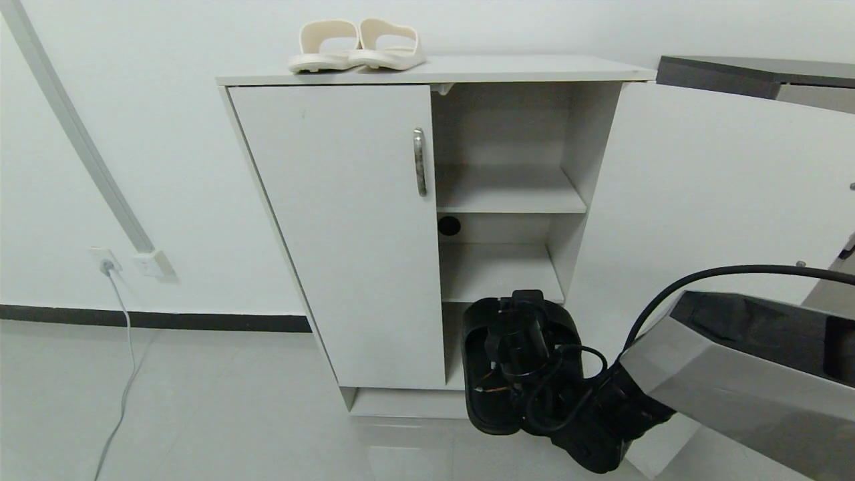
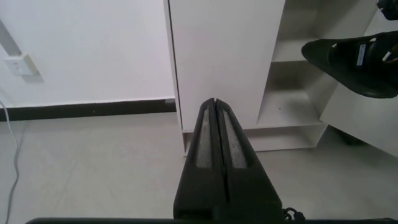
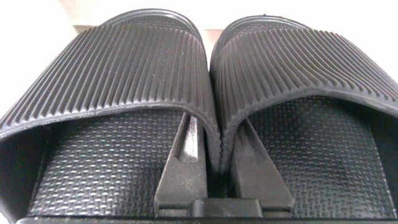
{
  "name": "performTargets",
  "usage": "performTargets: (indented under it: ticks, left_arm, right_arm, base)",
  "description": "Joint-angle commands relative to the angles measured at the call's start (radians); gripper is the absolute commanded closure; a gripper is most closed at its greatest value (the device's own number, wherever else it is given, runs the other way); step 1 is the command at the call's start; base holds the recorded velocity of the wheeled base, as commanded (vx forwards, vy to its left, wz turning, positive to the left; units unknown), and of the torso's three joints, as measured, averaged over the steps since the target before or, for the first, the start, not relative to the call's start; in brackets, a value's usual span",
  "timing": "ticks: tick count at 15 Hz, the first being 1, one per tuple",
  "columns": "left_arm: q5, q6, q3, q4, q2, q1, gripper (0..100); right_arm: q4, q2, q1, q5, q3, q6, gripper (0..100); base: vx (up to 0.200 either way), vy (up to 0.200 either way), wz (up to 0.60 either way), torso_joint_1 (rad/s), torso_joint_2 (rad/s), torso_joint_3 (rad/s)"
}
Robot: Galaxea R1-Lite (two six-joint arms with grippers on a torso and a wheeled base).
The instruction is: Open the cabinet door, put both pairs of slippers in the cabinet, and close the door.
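Two black slippers (image 3: 130, 74) sit side by side, their ribbed straps arched. At the frame's middle, the right tool (image 3: 216, 134) pinches their touching inner strap edges together.

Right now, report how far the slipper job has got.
Done: the cabinet's right door stands open. In hand: the right claw is shut on the black slippers, held in front of the lower shelf, apparently not yet inside. Left: shelve them, then the cream slippers lying on the cabinet top, then close the door. The left claw is shut, holding nothing.
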Motion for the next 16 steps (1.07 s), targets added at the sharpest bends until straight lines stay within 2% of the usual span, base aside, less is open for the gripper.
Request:
performTargets:
  ticks: [1,5,16]
  left_arm:
    - [0.0,0.0,0.0,0.0,0.002,0.0,100]
    - [0.0,0.0,0.0,0.0,0.002,0.0,100]
    - [0.0,0.0,0.0,0.0,0.002,0.0,100]
  right_arm:
    - [-0.005,0.022,0.002,0.002,-0.005,-0.002,100]
    - [-0.007,0.036,0.001,0.002,-0.008,-0.002,100]
    - [-0.021,0.047,0.001,0.002,-0.014,-0.005,100]
  base:
    - [0.0,0.0,0.0,0.0,0.0,0.0]
    - [0.0,0.0,0.0,0.001,0.0,-0.025]
    - [0.0,0.0,0.0,0.003,0.0,-0.188]
